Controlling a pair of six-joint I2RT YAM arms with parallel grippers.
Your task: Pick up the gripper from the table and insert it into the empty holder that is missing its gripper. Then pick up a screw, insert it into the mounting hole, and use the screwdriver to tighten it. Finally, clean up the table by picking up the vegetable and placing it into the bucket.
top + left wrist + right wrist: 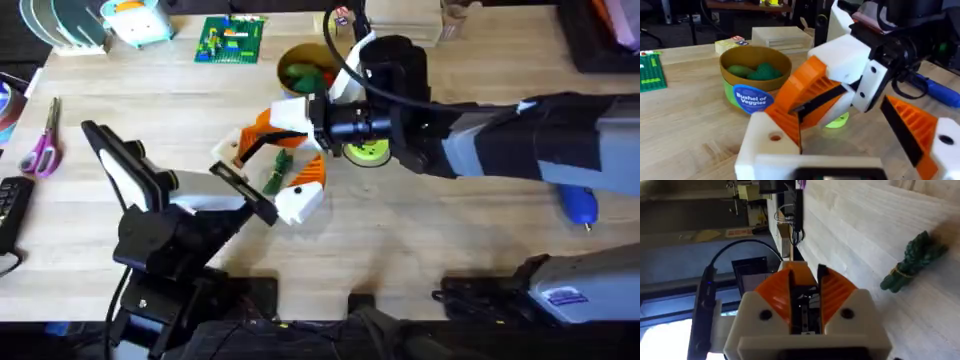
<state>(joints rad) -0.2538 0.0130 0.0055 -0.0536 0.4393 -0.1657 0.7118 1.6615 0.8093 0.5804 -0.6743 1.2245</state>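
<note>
vegetable [277,172] sits on the tabletop [450,240] between both grippers; left gripper [262,200] spread apart, right gripper [805,287] nearly together (pinching the left gripper's orange finger); probably light, soft; pinch mid-bunch

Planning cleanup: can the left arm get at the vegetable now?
Likely not yet. The vegetable lies close by the open left gripper, but the right gripper sits between its fingers and would probably block a grasp.
</note>
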